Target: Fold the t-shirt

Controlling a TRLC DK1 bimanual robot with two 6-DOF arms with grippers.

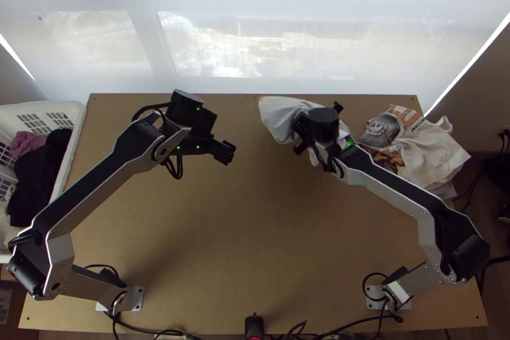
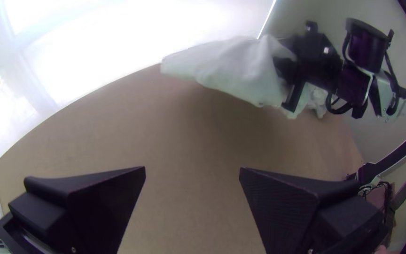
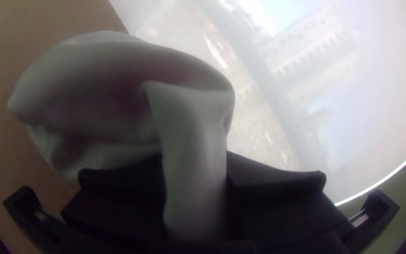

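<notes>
Two arms stand at your worktop (image 1: 248,225), and your right end effector (image 1: 298,135) has the white t-shirt (image 1: 277,117) pinched between its fingers. You can see a narrow fold of the cloth squeezed there in the right wrist view (which part of the garment it is, you cannot tell). The rest of the shirt is bunched, stretching out from the grip along the worktop's far edge, right of the middle. Your left end effector (image 1: 226,152) is empty, its fingers spread wide apart over the left half, well away from the shirt. Beyond your right gripping hand, a rumpled heap of light cloth (image 1: 433,155) lies at the far right corner with a printed garment (image 1: 382,131). At your left is a white basket (image 1: 78,139) holding dark clothes (image 1: 39,174) and a pink one (image 1: 27,141).
</notes>
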